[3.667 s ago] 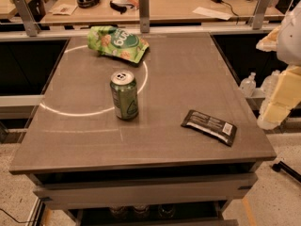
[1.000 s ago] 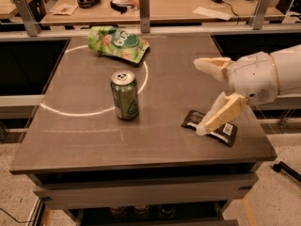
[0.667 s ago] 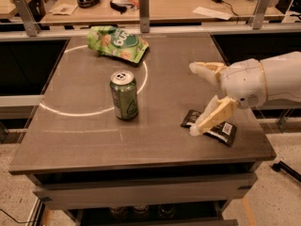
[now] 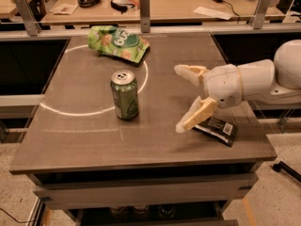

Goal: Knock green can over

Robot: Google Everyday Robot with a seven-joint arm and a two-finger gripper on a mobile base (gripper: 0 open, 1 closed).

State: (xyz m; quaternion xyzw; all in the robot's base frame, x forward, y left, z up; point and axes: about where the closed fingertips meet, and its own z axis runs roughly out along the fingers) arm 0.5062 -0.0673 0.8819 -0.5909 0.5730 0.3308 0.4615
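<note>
The green can (image 4: pixel 124 94) stands upright on the grey table (image 4: pixel 89 140), left of centre, with its silver top and pull tab showing. My gripper (image 4: pixel 180 98) comes in from the right on a white arm and is open. Its two cream fingers (image 4: pixel 197 115) point left toward the can. The fingertips are a short gap to the right of the can and do not touch it.
A crinkled green snack bag (image 4: pixel 117 42) lies at the back of the table. A black snack packet (image 4: pixel 216 128) lies near the front right, partly under my gripper. A pale arc is marked on the tabletop. A desk with headphones stands behind.
My gripper has come in from the right over the table and moved leftward, closer to the green can. The can has not moved.
</note>
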